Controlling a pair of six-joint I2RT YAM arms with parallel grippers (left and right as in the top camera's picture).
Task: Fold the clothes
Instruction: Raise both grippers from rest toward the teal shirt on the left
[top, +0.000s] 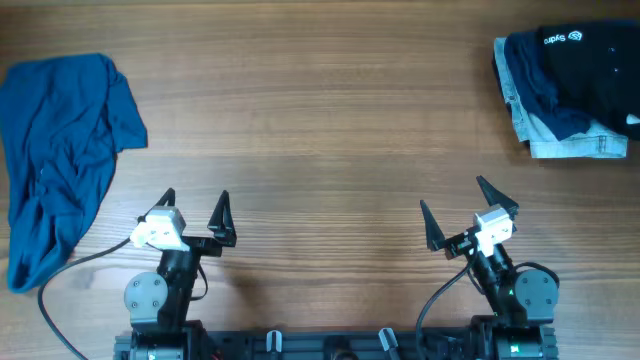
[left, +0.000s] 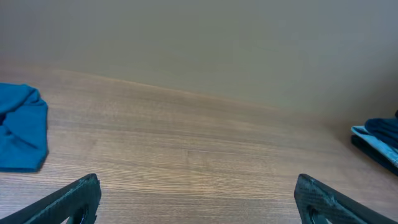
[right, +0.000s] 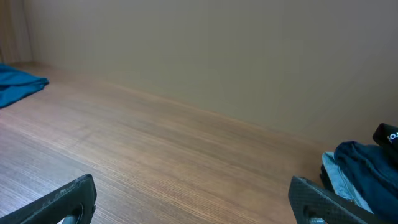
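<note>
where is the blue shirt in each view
Overhead: blue shirt lies crumpled at the far left edge.
Left wrist: at the left edge, mid-height.
Right wrist: a sliver at the left edge, upper part.
Shared landmark: the navy pile, at the right in all three.

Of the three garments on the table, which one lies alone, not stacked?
The plain mid-blue garment on the left, crumpled by itself. The dark navy garment with a white logo rests on the pale denim piece at the right.
</note>
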